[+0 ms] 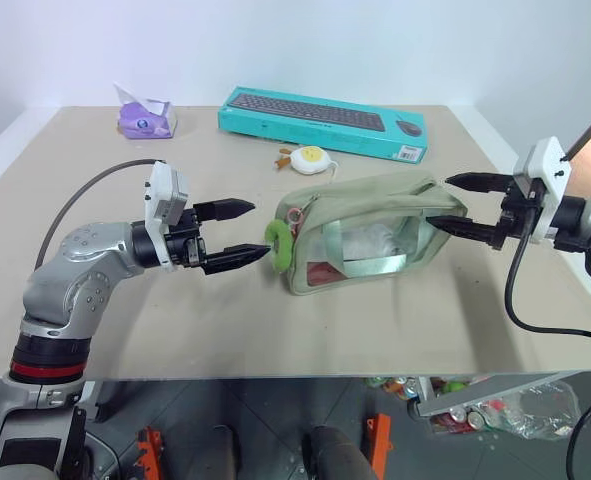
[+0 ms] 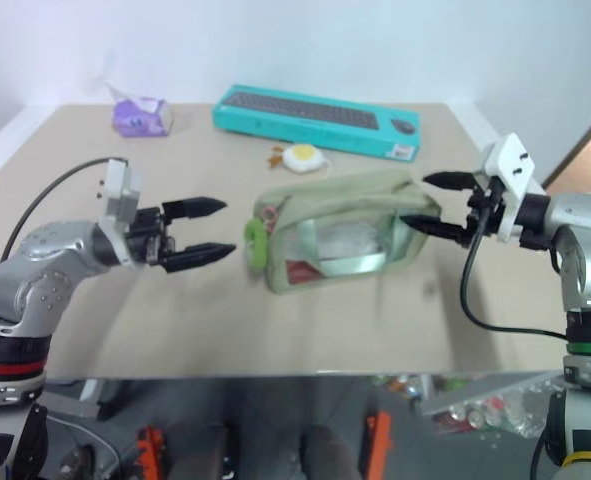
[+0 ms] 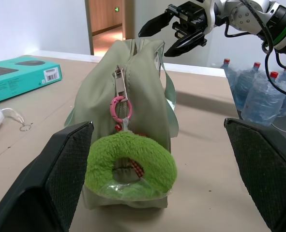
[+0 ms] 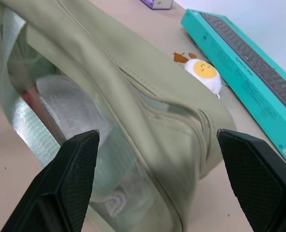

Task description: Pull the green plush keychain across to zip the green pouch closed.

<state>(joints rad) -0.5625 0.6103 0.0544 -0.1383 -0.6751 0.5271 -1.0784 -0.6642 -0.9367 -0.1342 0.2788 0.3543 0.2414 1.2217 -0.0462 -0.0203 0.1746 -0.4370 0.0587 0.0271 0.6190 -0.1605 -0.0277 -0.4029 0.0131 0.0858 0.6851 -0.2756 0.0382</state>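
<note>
White walls are backing a beige tabletop (image 1: 175, 330) on which the green pouch (image 1: 370, 235) is standing upright near the middle, one clear plastic panel facing the camera with a pale green strap running across it. Its zipper pull is sitting at the pouch's left end, and the green plush keychain (image 1: 279, 245) is hanging there from a pink clasp (image 3: 120, 107), resting against the end of the pouch. The left end effector (image 1: 243, 232) is pointing level toward the keychain, just beside it but not touching, with its two black fingers spread and grasping nothing. The right end effector (image 1: 453, 203) is hovering at the pouch's opposite end, its fingers also spread wide, one above the pouch's top corner and one at its side; whether they are touching the fabric is not clear. Behind the pouch a yellow-and-white egg-shaped trinket (image 1: 308, 159) is lying near a teal keyboard box (image 1: 320, 121), and a purple tissue packet (image 1: 146, 117) is sitting at the far left.
</note>
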